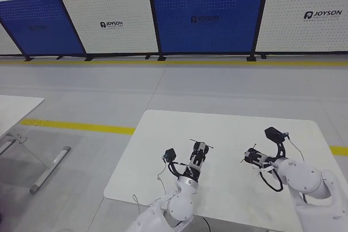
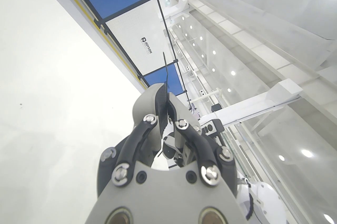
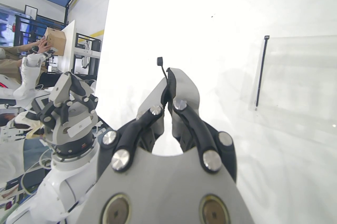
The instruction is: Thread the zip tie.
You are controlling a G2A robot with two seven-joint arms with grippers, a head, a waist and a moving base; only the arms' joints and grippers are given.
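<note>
Black zip tie strip [image 2: 165, 69] pinched by left end effector [image 2: 165, 94]; right end effector [image 3: 168, 81], well apart sideways, pinches another below its head [image 3: 159, 61]

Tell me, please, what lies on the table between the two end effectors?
Nothing: in the top view, the stretch of white table between the left end effector and the right end effector is bare.

The left claw [image 2: 165, 97] and right claw [image 3: 168, 82] look alike: pale grey fingers [image 3: 184, 88] with black ribbed pads [image 2: 162, 106], and curved black links [image 3: 192, 119] pinned by round silver screws [image 3: 120, 156]. Two brass-ringed holes sit in the grey plate [image 3: 163, 183] behind. Behind each claw are glossy white arm shells [image 1: 304, 177] and looping black cables [image 1: 269, 184].
</note>
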